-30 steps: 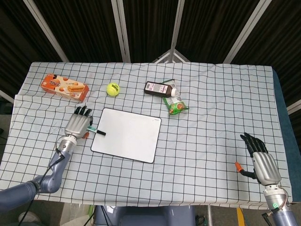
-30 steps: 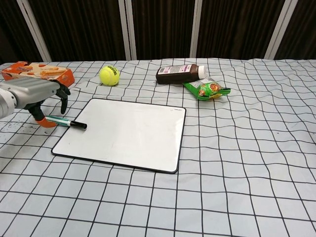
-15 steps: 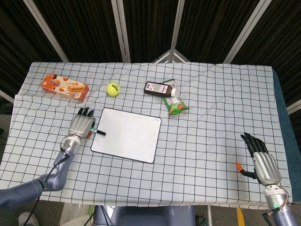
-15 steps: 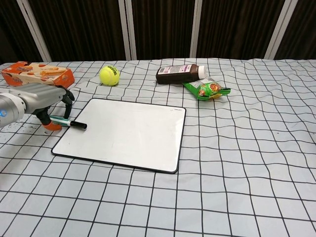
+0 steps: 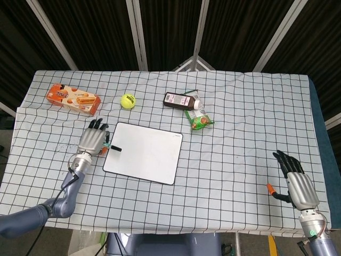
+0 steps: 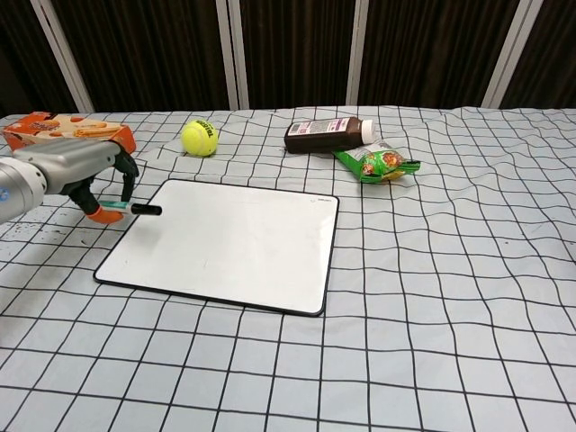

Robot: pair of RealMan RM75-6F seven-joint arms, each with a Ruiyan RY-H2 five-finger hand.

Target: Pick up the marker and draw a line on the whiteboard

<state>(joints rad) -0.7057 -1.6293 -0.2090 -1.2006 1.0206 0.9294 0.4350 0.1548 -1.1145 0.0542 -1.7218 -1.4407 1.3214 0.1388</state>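
Note:
The white whiteboard lies flat on the checked cloth, left of centre. My left hand is at the board's left edge and pinches the teal marker. The marker's black-capped end pokes out over the board's left edge. It seems slightly raised off the cloth. My right hand rests near the table's front right corner, fingers spread and holding nothing. The chest view does not show it.
An orange cracker box sits behind my left hand. A tennis ball, a brown bottle and a green packet lie beyond the board's far edge.
My left hand closed on the marker and drew it up and slightly away from the front of the table. The right hand stayed still.

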